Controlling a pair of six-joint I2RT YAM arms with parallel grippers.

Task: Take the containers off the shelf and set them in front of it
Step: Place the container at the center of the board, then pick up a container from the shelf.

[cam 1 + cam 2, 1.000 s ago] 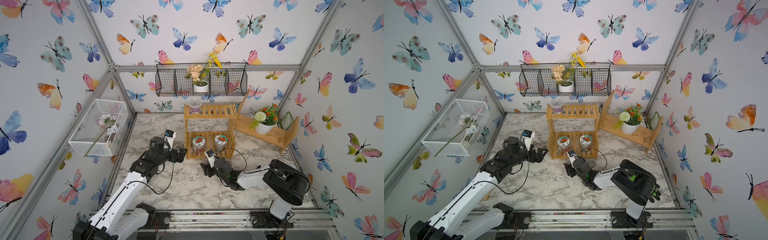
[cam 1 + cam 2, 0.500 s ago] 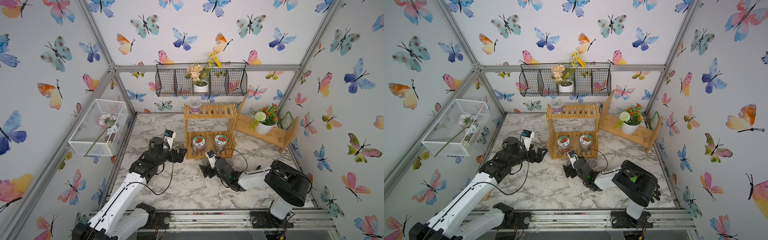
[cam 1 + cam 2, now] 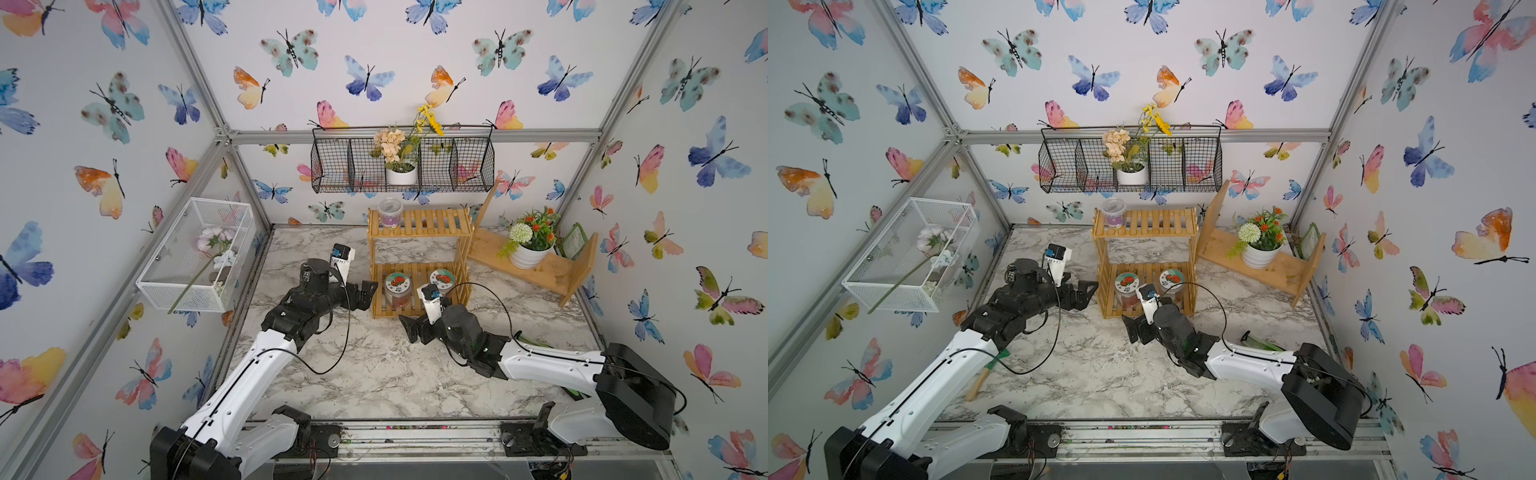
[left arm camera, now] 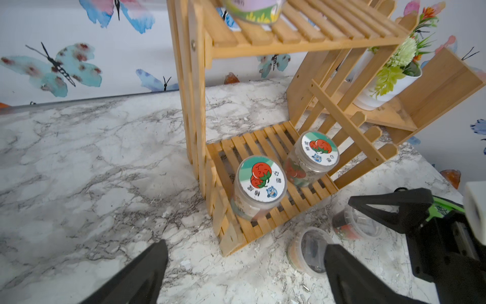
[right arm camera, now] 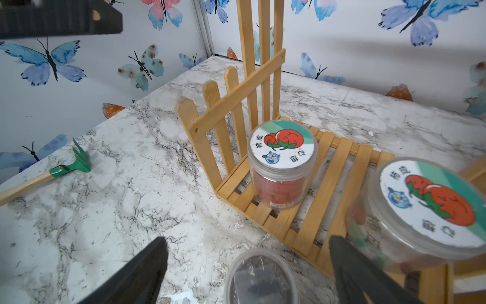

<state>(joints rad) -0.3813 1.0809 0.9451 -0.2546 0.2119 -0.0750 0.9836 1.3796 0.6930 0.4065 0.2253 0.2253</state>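
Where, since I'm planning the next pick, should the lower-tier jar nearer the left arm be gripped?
Grip the jar by its clear wall below the lid, level from the shelf's open front: it stands upright, pickets beside, upper tier overhead.

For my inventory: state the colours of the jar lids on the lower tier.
Jar lids: white, teal band, red fruit picture; clearest in the right wrist view.

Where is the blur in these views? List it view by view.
Right wrist: the near jar and the cup on the table are soft, the far jar sharp. Left wrist: the top-tier cup is blurred. Both top views: evenly lit, sharp.
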